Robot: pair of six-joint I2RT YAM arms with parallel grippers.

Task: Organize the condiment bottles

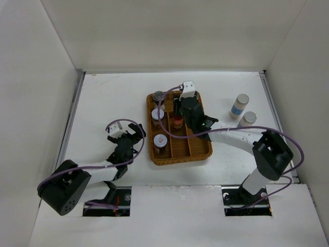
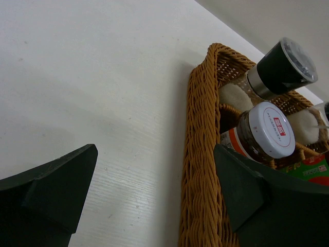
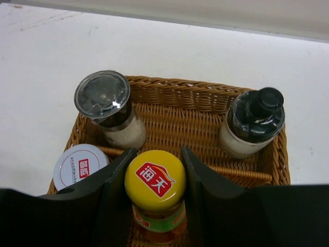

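The slim red yellow-capped bottle point(image 3: 155, 181) stands in the middle compartment of the wicker tray point(image 1: 154, 158). My right gripper point(image 3: 155, 175) is shut on it just below the cap, a finger on each side; from above it shows at the tray's middle point(image 1: 178, 122). The grey-capped shaker point(image 3: 105, 100) and black-capped bottle point(image 3: 254, 121) stand in the tray's far compartments. Two red-white-lidded jars point(image 1: 157, 114) point(image 1: 160, 141) stand in its left column. Two white blue-labelled bottles point(image 1: 239, 104) point(image 1: 249, 119) stand on the table to the right. My left gripper point(image 2: 154, 195) is open and empty beside the tray's left rim point(image 2: 200, 154).
White walls enclose the table on the left, back and right. The right arm's forearm point(image 1: 236, 136) crosses above the tray's right edge. In the left wrist view, one jar point(image 2: 267, 131) and the shaker point(image 2: 280, 67) stand just inside the rim.
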